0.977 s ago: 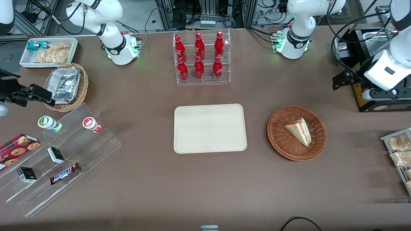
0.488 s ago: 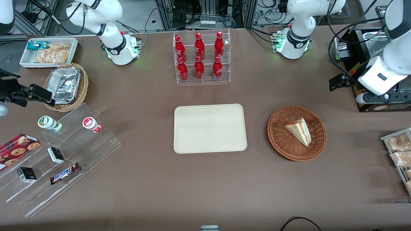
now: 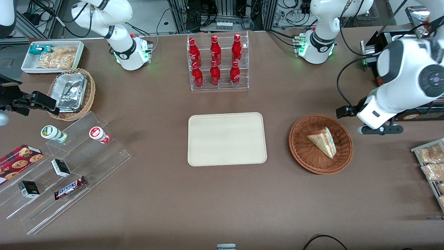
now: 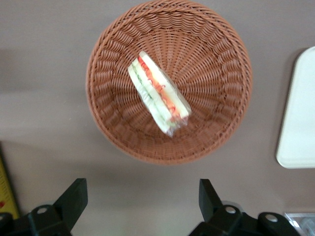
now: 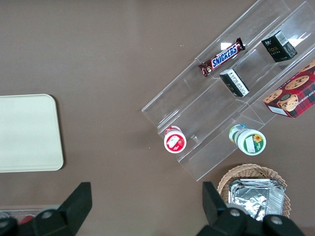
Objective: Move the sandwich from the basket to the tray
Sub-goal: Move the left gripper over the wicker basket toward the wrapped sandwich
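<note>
Wrist view: my end effector (image 4: 140, 201) hangs spread wide, grasping nothing, off the basket (image 4: 113, 137) rim. Sandwich (image 4: 158, 92) lies inside, askew. Risks: fingers catching wicker, or squashing soft bread; tray (image 3: 227, 139) sits well apart.

Seen steeply from above at the table's front edge, front view spanning the whole brown table (image 3: 156, 208) from edge to edge. Looking straight down from the left wrist, close over the basket (image 4: 118, 132), gripper (image 4: 142, 206) spread wide, tray (image 4: 300, 123) at the frame's margin. Shared with the front view: basket (image 3: 301, 152), tray (image 3: 227, 139).
</note>
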Controlling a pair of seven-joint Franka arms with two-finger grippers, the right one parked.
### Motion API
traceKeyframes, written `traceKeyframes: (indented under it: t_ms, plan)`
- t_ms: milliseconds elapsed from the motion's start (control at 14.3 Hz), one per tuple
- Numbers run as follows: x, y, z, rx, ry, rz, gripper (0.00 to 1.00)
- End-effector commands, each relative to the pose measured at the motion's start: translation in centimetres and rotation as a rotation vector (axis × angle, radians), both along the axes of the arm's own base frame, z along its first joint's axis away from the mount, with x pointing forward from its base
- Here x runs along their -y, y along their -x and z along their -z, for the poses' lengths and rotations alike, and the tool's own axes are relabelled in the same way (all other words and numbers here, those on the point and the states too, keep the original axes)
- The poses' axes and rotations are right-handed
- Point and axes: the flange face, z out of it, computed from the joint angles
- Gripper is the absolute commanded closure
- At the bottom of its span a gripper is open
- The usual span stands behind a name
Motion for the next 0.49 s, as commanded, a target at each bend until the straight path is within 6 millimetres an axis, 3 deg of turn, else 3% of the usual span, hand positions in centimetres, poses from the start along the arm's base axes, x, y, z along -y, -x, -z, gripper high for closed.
traceKeyframes:
  t_ms: [0,209,419]
  plan:
    - [0.2,1.6,3.3,0.062,-0.011,-0.033,0.00]
    - [0.4,1.9,7.0,0.157,-0.014,-0.209,0.00]
    - [2.1,1.4,8.8,0.161,-0.027,-0.444,0.00]
